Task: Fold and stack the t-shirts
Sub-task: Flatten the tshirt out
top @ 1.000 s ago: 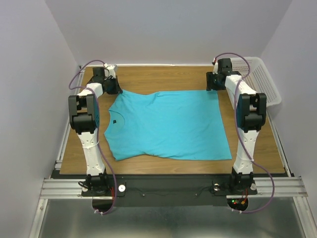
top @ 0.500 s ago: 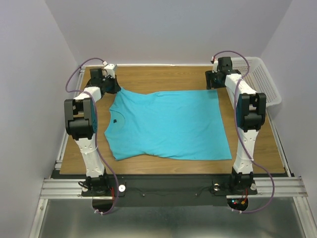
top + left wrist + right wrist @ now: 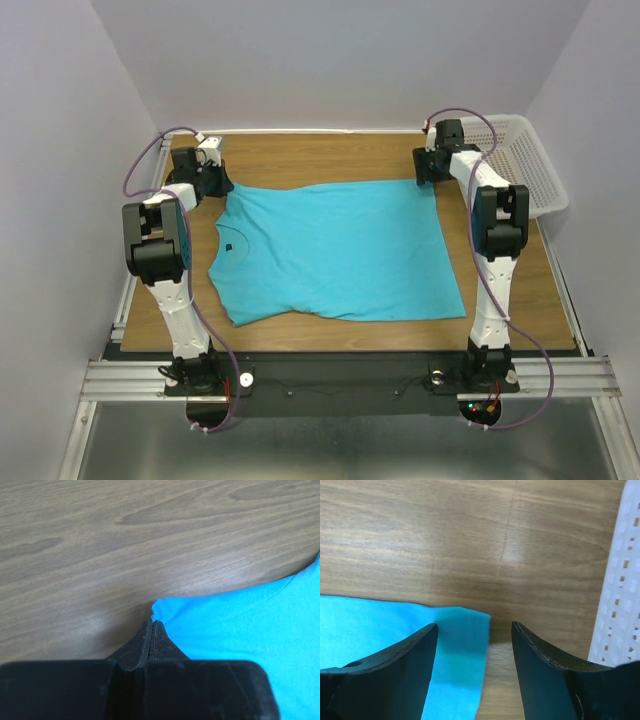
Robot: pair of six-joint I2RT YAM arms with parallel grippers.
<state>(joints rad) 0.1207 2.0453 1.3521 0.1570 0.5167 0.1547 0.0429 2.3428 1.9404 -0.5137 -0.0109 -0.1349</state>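
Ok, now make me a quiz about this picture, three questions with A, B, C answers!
1. Where is the basket? A. far right. B. near left. C. in the middle.
2. What colour is the t-shirt? A. red. B. turquoise. C. yellow.
3. How is the right tool? A. shut tight. B. open. C. out of sight.

Answers:
1 A: the basket sits by the table's far right corner.
2 B: the cloth is turquoise all over.
3 B: its jaws stand wide apart over the t-shirt's corner.
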